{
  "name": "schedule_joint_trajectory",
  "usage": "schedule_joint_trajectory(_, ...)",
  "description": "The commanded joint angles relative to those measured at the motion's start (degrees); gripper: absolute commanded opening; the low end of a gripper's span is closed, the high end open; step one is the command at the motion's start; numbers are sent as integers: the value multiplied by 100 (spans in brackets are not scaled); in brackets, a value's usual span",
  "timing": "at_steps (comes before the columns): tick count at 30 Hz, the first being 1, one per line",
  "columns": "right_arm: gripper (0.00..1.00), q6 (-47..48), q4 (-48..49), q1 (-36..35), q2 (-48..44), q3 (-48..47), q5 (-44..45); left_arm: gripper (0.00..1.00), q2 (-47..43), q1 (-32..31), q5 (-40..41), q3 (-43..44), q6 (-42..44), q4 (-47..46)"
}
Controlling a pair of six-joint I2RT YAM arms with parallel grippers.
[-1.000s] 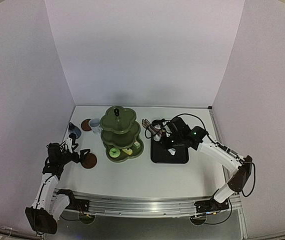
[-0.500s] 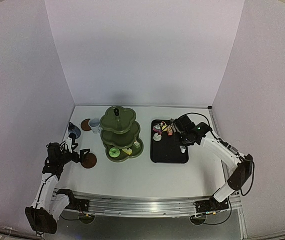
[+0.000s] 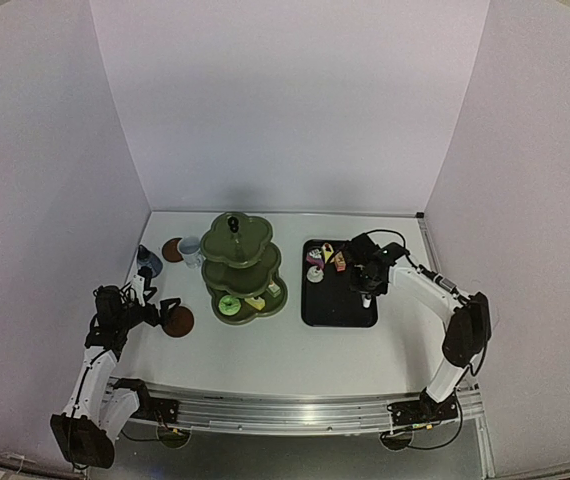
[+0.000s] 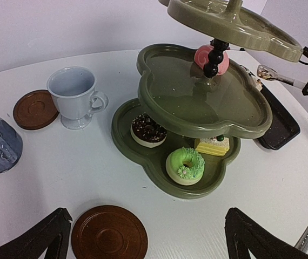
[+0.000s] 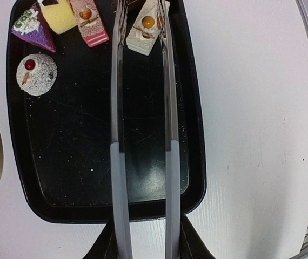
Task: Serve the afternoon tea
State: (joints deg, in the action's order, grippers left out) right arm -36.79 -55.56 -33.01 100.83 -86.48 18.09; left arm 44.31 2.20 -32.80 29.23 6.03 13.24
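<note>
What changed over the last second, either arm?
Right gripper, shut on the tongs, swung right, from the tray's stand-side corner back over its right half; tong tips now at a white wedge cake. No cake seen taken or dropped. Left gripper open by the near coaster, stand, mug, pot: unchanged.

Right gripper (image 3: pixel 365 285): pulled back from over the left half of the black tray (image 3: pixel 340 312) to the tray's right side.
Tongs (image 5: pixel 141 108): tips previously past the tray's far-left corner, near the stand (image 3: pixel 243 268); now over the tray's far end, at a white wedge cake (image 5: pixel 143 33).
Cakes (image 3: pixel 327 260): earlier partly hidden under the arm, now more exposed.
Right arm: elbow drawn inward, forearm steeper.
</note>
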Motion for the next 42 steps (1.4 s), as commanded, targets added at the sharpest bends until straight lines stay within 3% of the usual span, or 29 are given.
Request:
schedule_joint_trajectory(1,30,-147,-35,-3,176,-114,167,100,-28,18,-4,3,84,-42)
schedule_joint_trajectory(42,31,-344,-475,-7,515,-646,259,100,-27,17,-27,-101,152,-146)
